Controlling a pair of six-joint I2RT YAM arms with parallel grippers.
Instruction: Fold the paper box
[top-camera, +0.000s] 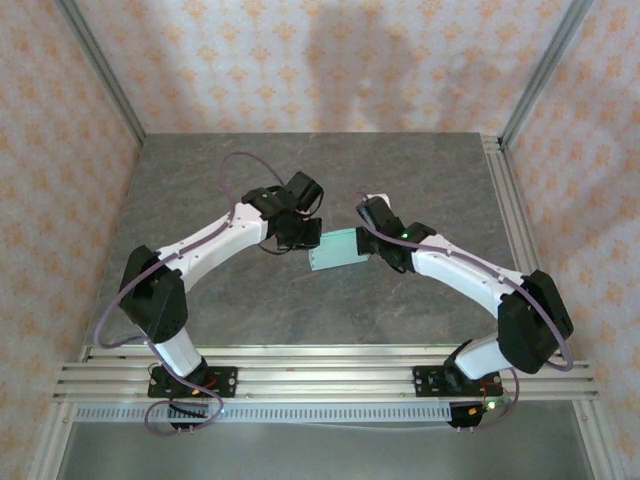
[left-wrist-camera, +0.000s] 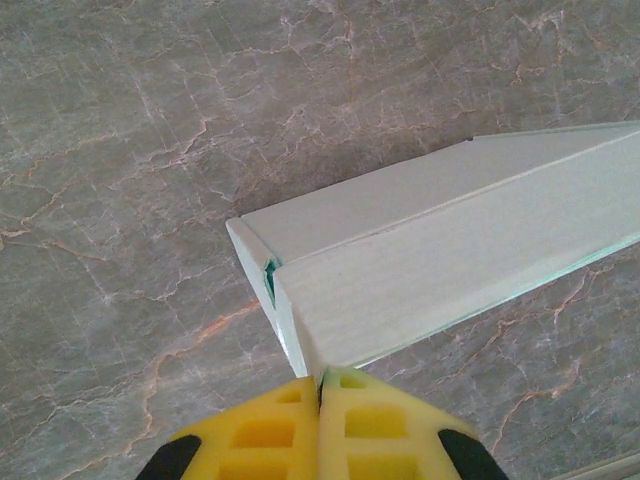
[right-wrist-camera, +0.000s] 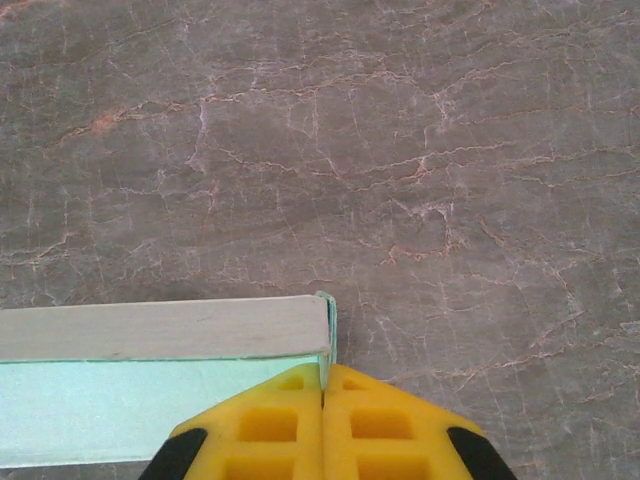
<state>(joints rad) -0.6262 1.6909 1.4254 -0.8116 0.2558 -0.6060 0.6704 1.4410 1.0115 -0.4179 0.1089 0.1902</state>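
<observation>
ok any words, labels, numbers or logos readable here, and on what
None readable. The paper box is plain mint card, the left gripper and right gripper have bare yellow tips, and the table and wallpaper carry only pattern, no lettering.

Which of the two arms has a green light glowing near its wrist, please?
The right arm, gripping the paper box's right end; the left arm's wrist looks unlit.

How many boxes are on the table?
1: the box, mid-scene, pinched at one end by the left tool and at the other by the right tool.
</observation>
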